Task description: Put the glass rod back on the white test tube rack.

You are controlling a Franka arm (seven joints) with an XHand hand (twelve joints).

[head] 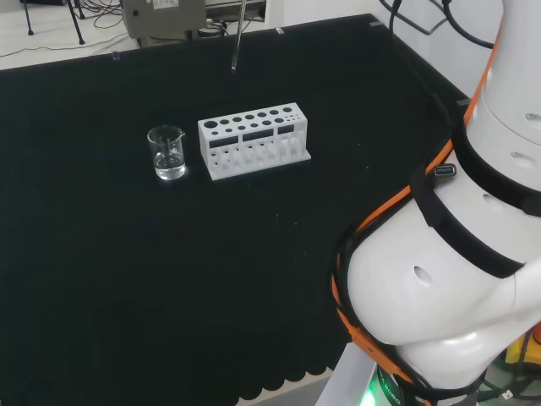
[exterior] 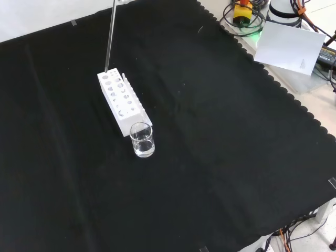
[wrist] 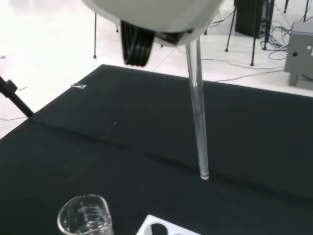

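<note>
A clear glass rod (head: 237, 38) hangs nearly upright in the air, tip down. In the front view the glass rod (exterior: 109, 37) ends just above the far end of the white test tube rack (exterior: 122, 102). In the head view the tip is above the cloth, beyond the rack (head: 254, 139). The wrist view has the hand (wrist: 151, 12) as a blurred white shape, shut on the top of the rod (wrist: 198, 112). There the rod's tip hovers past a corner of the rack (wrist: 161, 227). The rack's holes hold nothing that I can see.
A small glass beaker (head: 167, 152) with a little clear liquid stands right beside one end of the rack, also seen as the beaker (exterior: 142, 139) in the front view. The arm's white links (head: 456, 279) stand at the head view's right. Papers and cables (exterior: 289, 44) lie off the cloth.
</note>
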